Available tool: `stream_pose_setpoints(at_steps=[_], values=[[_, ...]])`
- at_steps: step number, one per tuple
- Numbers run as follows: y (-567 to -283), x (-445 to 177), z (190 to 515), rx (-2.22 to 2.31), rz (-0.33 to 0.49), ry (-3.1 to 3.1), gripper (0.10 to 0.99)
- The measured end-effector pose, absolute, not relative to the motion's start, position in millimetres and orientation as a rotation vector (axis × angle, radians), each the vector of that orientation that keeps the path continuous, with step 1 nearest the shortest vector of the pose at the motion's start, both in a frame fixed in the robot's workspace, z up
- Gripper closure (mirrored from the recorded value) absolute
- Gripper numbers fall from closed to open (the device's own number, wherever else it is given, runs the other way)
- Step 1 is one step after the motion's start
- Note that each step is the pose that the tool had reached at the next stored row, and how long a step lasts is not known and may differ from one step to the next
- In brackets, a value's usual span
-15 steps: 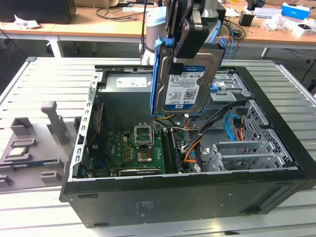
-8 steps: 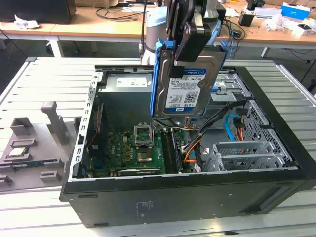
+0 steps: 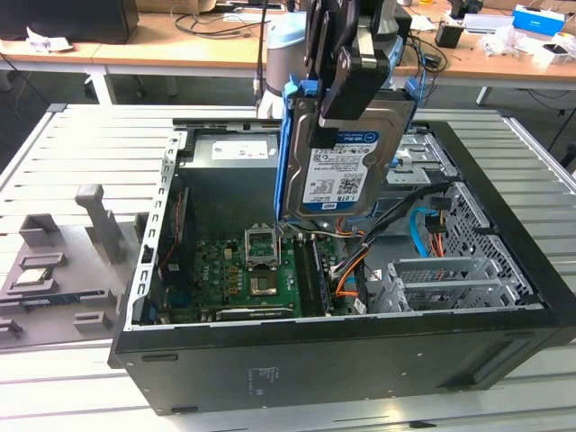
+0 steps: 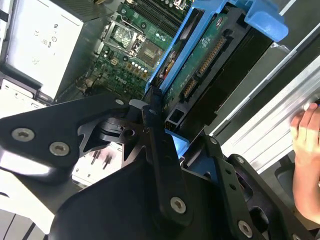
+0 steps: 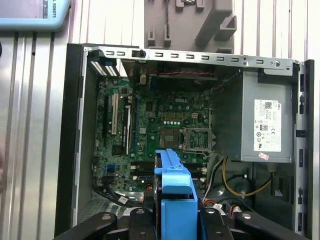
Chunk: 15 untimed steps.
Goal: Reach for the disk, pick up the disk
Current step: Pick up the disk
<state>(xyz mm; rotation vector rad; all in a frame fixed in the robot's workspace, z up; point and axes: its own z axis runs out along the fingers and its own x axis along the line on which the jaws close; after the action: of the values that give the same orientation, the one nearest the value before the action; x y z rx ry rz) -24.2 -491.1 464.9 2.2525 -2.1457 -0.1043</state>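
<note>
**Disk lifted clear of the open computer case**

We see the pincer at the upper centre of the exterior view, clamped on the top edge of the disk. Its dark fingers press the drive's faces from either side, so the opening is just the drive's thickness. In the second wrist view the same grip shows from above: the black finger links converge in mid-frame on the drive's end, with its blue side rails and green circuit board running toward the upper right.

The disk hangs upright, label facing the camera, above the middle of the computer case and apart from everything inside it. In the first wrist view its blue rail end sits at the lower centre, over the motherboard.

We judge the pick-up essentially done. To carry it well, we would keep the clamp firm and the drive vertical, since a hold only at the top edge could let it swing or slip. We would also keep it away from the orange cables and the drive cage at the lower right.

A person's hand shows at the right edge of the second wrist view, beside the slatted desk.
</note>
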Motion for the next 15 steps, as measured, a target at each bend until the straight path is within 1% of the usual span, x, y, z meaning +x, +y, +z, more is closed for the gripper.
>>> stream_pose_setpoints(at_steps=[7, 15], values=[[-512, -24, 465, 2.253, -0.104, -2.146, 0.718], [-528, -24, 464, 2.252, -0.104, -2.146, 0.718]])
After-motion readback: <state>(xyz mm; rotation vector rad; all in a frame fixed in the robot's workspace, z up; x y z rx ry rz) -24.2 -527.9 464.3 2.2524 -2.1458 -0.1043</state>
